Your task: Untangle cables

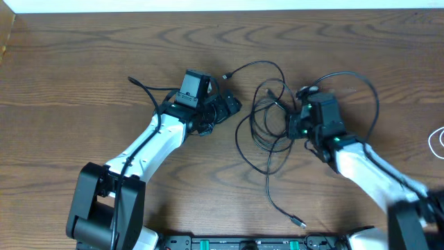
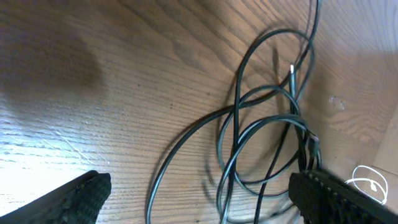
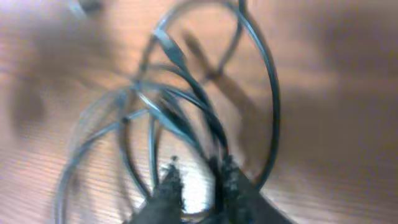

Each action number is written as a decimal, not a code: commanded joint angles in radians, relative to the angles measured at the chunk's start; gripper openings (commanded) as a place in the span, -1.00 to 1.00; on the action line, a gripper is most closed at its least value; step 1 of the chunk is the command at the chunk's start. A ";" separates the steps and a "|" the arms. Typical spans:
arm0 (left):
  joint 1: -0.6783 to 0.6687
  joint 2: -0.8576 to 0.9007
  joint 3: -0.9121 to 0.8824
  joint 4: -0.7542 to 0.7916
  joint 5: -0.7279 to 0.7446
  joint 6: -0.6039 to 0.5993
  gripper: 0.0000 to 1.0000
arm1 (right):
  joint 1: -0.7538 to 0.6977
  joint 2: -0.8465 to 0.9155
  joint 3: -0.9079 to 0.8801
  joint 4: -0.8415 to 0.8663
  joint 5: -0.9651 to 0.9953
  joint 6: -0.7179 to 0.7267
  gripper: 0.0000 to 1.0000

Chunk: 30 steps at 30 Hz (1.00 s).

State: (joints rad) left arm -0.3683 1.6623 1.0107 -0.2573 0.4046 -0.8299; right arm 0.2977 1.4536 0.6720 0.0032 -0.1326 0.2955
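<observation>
Two black cables [image 1: 267, 114] lie looped over each other in the middle of the table, with one plug end [image 1: 226, 75] at the back and another [image 1: 300, 222] near the front. My left gripper [image 1: 225, 110] sits just left of the tangle. In the left wrist view the left gripper [image 2: 199, 200] is wide open and black loops [image 2: 249, 124] lie on the wood between its fingers. My right gripper [image 1: 290, 123] is at the tangle's right side. The blurred right wrist view shows the right gripper [image 3: 199, 183] with a narrow gap and a black strand [image 3: 211, 134] running into it. A white cable [image 1: 437, 141] lies far right.
The table's back edge [image 1: 222, 10] meets a white strip. A thick black wire [image 1: 142, 87] trails from the left arm at its back left. The robot base rail [image 1: 250, 243] runs along the front edge. The white cable also shows at the left wrist view's lower right corner [image 2: 370, 182].
</observation>
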 commanded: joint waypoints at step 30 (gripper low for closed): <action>0.003 -0.009 0.016 0.000 -0.056 0.014 0.96 | -0.016 0.147 0.002 0.091 0.126 -0.064 -0.17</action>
State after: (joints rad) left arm -0.3683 1.6623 1.0107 -0.2573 0.3603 -0.8299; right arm 0.2909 1.5753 0.6720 0.0788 -0.0383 0.2367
